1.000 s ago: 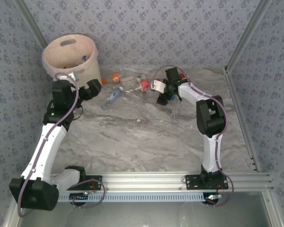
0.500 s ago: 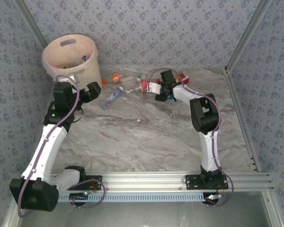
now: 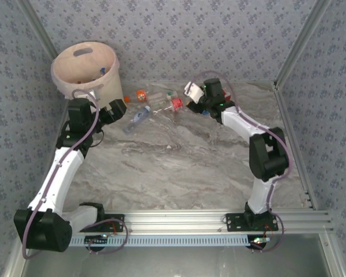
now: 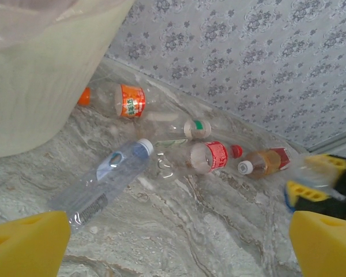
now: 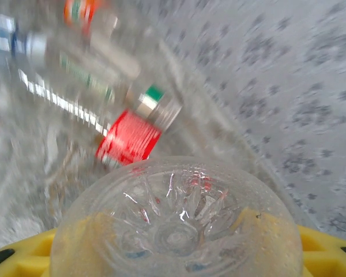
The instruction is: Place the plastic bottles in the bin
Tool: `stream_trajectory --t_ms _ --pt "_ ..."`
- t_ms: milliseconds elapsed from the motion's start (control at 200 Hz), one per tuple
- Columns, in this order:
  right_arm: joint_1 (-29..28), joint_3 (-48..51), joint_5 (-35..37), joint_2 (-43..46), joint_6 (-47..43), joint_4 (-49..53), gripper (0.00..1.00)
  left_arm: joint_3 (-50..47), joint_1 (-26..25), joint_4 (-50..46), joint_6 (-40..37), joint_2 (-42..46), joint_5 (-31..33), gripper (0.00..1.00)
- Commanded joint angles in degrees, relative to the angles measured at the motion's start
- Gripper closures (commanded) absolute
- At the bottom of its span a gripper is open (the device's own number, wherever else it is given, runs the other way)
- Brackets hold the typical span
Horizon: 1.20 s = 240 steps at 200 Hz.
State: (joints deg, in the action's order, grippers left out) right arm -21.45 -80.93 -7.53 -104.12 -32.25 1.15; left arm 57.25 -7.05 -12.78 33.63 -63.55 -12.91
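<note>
A clear bottle [image 5: 176, 222] is being pinched by the right end effector [image 3: 198, 98]. Its ribbed base is being pressed between the yellow pads [image 5: 29, 254] and is facing the wrist camera. From overhead, this gripped bottle is being held at the far side of the marbled surface [image 3: 179, 167], just right of the loose bottles. The left end effector [image 3: 116, 107] is being held spread wide, with nothing being gripped between its yellow fingertips [image 4: 23, 245]. It is being held high up beside the bin [image 3: 111, 78], apart from every bottle. Ahead of it, a blue-labelled bottle [image 4: 104, 182] is being seen lying on its side on the surface, nearest the fingertips. Behind that, an orange-labelled bottle [image 4: 124, 99] is lying just beside the bin's wall. A green-banded bottle [image 4: 184, 128] and a red-labelled bottle [image 4: 210, 156] are lying close together to its right. An amber bottle [image 4: 265, 163] with a white cap is lying farther right again. The cream bin is standing at the far left corner of the surface. A few coloured things are being seen inside it, too small to tell.
</note>
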Motion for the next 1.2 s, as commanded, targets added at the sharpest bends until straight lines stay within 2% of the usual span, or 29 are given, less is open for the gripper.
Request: stream_trajectory --t_ms 0,175,225,330,430,665,774,864,1194 --pt "0.38 2.53 -0.93 6.37 21.99 -3.36 0.49 -0.65 -0.07 3.65 3.68 -1.24 -3.22 0.02" --pt "0.75 12.08 -4.62 14.94 43.92 -13.54 0.48 0.51 -1.48 4.18 4.30 -4.89 -10.20 0.02" --pt "0.72 15.99 -3.24 17.11 52.51 -15.58 0.46 1.23 -2.36 3.99 4.34 -6.05 -11.19 0.02" --pt "0.87 20.54 -4.38 20.33 71.38 -16.13 0.48 3.50 -5.04 2.43 3.26 -8.59 -11.94 0.02" --pt "0.86 22.12 -5.54 22.33 79.45 -14.92 0.49 5.76 -8.41 1.89 0.62 -11.26 -12.75 0.03" --pt "-0.15 22.25 -7.03 22.61 85.33 -15.03 0.48 10.11 -19.28 3.22 -11.40 -16.32 -12.79 0.02" --pt "-0.08 20.64 -8.76 22.11 86.84 -14.43 0.48 15.63 -23.34 -2.48 -16.29 -20.09 -13.59 0.02" --pt "-0.38 19.46 -9.90 21.60 86.78 -14.79 0.47 19.61 -26.90 -5.71 -19.97 -22.97 -10.72 0.02" --pt "-1.66 16.71 -13.67 19.01 89.21 -15.74 0.47 26.36 -30.83 -7.00 -25.59 -30.35 -8.76 0.02"
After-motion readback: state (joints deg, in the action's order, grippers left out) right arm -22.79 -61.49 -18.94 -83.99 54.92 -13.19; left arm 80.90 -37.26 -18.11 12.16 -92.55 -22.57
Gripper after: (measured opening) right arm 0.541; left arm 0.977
